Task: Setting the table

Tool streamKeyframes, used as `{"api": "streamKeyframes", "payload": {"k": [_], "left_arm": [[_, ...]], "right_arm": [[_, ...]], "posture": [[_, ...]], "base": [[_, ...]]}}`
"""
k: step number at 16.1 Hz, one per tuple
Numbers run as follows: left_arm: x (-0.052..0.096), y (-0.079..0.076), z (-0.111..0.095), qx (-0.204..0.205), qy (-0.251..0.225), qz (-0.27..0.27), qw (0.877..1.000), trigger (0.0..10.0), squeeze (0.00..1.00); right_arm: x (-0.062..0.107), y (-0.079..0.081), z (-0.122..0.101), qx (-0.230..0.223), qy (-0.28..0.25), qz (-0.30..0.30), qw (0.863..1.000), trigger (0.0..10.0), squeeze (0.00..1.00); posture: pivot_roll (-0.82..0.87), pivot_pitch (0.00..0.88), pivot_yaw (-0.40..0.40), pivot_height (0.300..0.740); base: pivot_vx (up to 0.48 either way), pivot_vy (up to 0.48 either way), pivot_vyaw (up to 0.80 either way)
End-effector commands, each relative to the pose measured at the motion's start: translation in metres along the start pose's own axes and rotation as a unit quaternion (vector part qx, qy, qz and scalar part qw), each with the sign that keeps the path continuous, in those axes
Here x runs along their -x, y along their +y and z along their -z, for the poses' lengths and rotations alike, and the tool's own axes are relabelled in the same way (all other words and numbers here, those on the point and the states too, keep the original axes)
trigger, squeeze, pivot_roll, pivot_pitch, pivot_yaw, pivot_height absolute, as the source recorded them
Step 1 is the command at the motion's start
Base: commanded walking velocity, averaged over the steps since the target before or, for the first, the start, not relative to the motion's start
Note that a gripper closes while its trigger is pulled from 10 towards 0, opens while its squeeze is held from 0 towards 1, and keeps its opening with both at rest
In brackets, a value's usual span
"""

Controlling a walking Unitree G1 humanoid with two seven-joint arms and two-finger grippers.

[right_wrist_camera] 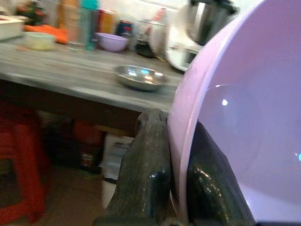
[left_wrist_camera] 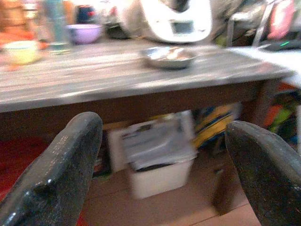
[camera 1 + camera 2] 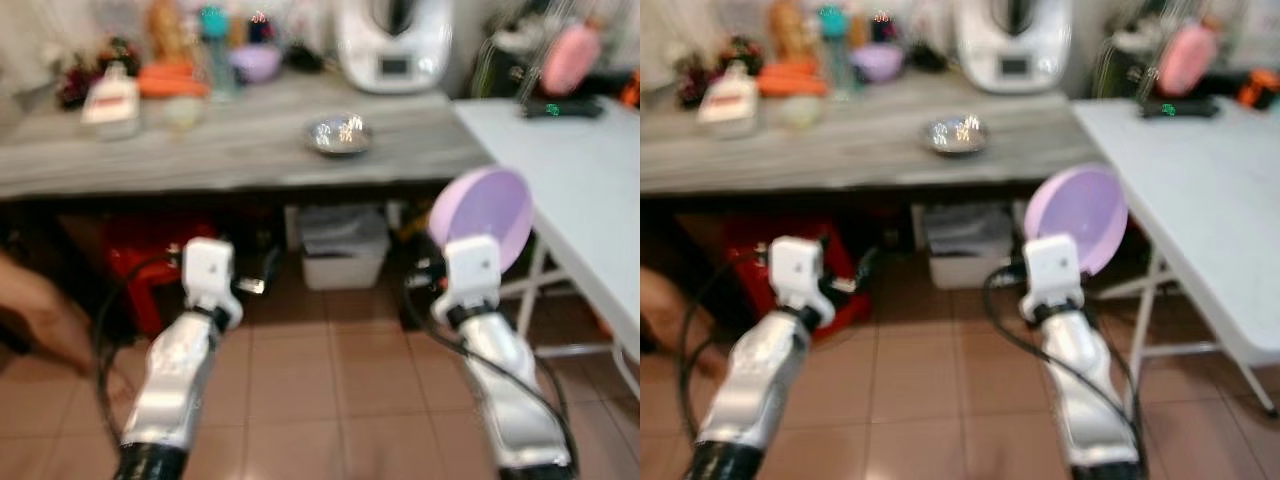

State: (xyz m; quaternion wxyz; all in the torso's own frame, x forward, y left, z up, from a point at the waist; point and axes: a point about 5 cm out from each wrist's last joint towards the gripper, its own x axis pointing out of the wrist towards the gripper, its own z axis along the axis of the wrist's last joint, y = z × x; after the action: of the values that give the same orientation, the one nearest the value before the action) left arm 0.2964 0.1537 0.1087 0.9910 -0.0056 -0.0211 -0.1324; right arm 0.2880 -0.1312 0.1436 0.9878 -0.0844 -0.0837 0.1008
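Lilac plastic bowl (image 3: 483,214) sat tilted on its edge in the right gripper (image 1: 176,188), whose two black fingers were clamped on the rim, one inside and one outside. It was held in the air above the brown tiled floor (image 3: 330,390), between the long grey wooden counter (image 3: 240,145) and the white folding table (image 3: 580,190) on the robot's right, touching neither. Its smooth, glossy inside faced the camera and was empty.

The left gripper (image 2: 164,174) hung at about the same height, its fingers wide apart with nothing between them, pointed at the counter's front edge.

On the counter stood a shallow round steel dish (image 3: 338,134), its contents too blurred to tell, and behind it a white kitchen machine (image 3: 392,42). Farther left were a second small purple bowl (image 3: 256,62), a pale yellowish cup (image 2: 19,51), a white rectangular tub (image 3: 111,100) and bottles lost in blur. Under the counter sat a white plastic bin (image 3: 344,250) and a red stool (image 3: 150,262). A person's bare leg and foot showed low at the far left. A dark flat object (image 3: 560,108) lay on the white table.
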Motion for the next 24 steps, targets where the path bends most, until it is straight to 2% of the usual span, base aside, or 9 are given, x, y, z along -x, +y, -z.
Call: {"api": "streamKeyframes", "payload": {"k": [1, 4, 9, 24], "left_arm": [[-0.0027, -0.0023, -0.0051, -0.001, -0.010, 0.003, 1.000, 10.0, 0.00], [-0.0008, -0.0006, -0.0066, 0.007, -0.015, 0.003, 1.000, 10.0, 0.00], [-0.0002, -0.0007, -0.0060, 0.008, -0.015, 0.005, 1.000, 10.0, 0.00], [-0.0017, -0.0077, -0.0074, 0.012, -0.018, 0.017, 1.000, 10.0, 0.00]], "right_arm": [[-0.0011, -0.0048, -0.0054, 0.010, -0.011, 0.001, 1.000, 10.0, 0.00], [0.0013, -0.0044, -0.0057, 0.011, -0.012, -0.002, 1.000, 10.0, 0.00], [0.0024, -0.0033, -0.0061, 0.011, -0.013, -0.006, 1.000, 10.0, 0.00], [0.0018, -0.0018, -0.0093, 0.016, -0.019, -0.012, 1.000, 10.0, 0.00]], "posture": [[-0.03, 0.020, 0.019, 0.740], [-0.04, 0.027, 0.017, 0.740], [-0.04, 0.030, 0.017, 0.740], [-0.05, 0.033, 0.017, 0.740]], "base": [[0.000, 0.000, 0.00], [0.092, 0.000, 0.00], [0.328, 0.000, 0.51], [0.381, 0.000, 0.00]]}}
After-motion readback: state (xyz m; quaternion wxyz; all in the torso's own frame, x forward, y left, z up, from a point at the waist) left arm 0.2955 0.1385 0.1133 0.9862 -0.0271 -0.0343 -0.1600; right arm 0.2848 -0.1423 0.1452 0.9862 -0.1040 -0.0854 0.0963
